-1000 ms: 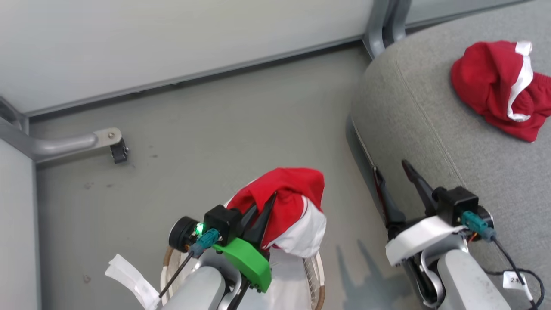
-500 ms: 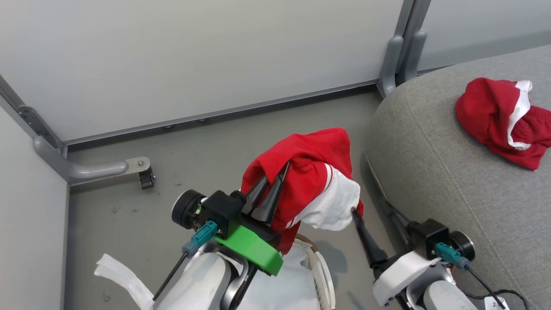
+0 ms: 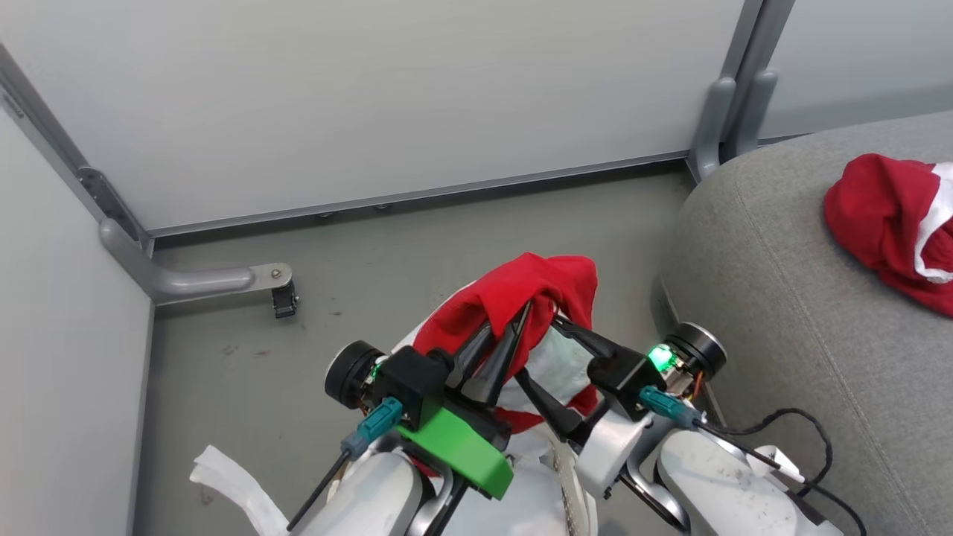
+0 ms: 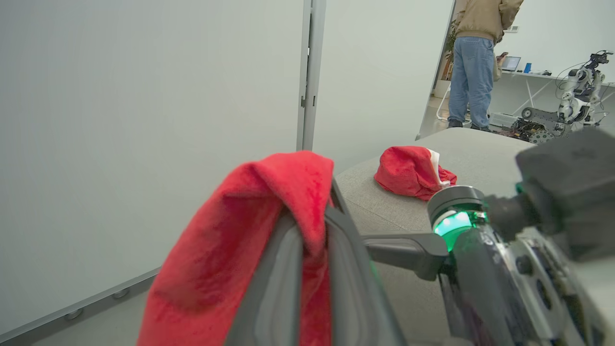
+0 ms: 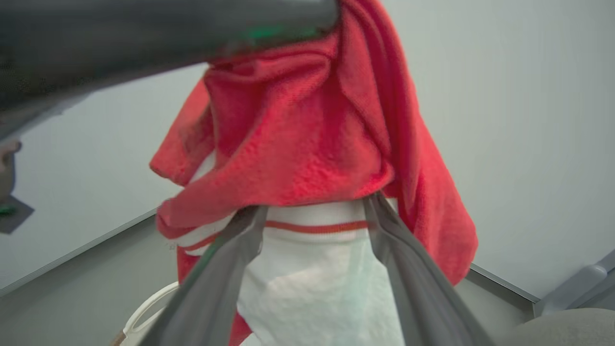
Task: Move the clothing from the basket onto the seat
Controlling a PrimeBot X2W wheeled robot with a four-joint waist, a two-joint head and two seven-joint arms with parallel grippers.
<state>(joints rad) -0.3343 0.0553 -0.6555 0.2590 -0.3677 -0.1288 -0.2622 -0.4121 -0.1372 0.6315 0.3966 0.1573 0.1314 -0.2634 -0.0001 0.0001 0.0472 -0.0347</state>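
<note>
Held garment (image 3: 547,286): bright red, white panel with red stripes, hanging over the basket (image 3: 569,484), left of the seat (image 3: 774,313).
Left gripper (image 3: 511,320): clamped on its red fold.
Right gripper (image 3: 537,348): spread wide, straddling the white panel.
Second garment (image 3: 886,216): crumpled, far right on the seat.

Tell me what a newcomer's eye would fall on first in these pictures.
The bright red garment with white panels draws the eye first; it is pinched in the shut left gripper and hangs mid-air at the centre of the head view. The open right gripper has its two fingers either side of the garment's white part. A second red garment lies crumpled on the grey seat at the right.
</note>
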